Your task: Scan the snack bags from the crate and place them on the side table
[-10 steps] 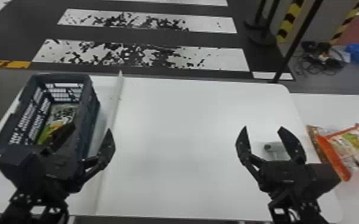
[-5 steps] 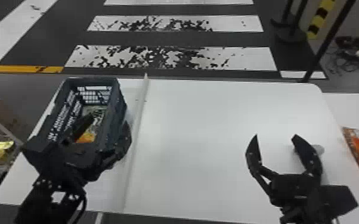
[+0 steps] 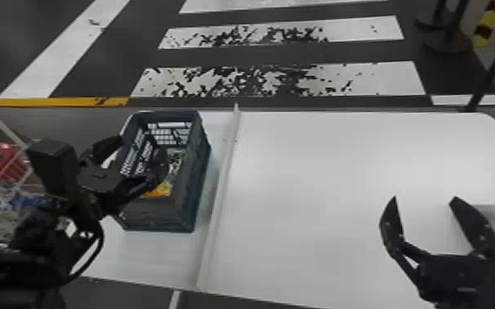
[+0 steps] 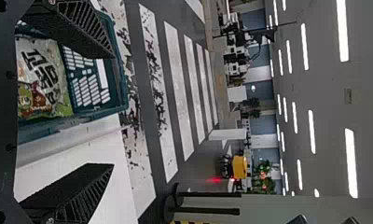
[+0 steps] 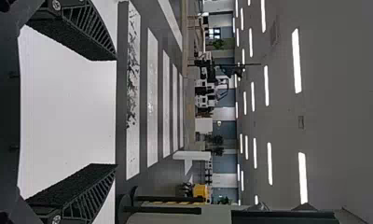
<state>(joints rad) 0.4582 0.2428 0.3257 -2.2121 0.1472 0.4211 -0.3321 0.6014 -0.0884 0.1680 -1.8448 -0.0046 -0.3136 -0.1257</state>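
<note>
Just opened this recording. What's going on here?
A robot is on a job of scanning snack bags from a crate, but it is holding none of them at this moment. Its left gripper is at the dark crate, fingers apart, with a snack bag lying inside the crate. The right gripper is over the right part of the white table, also open. The next step is probably a pick by the left one.
</note>
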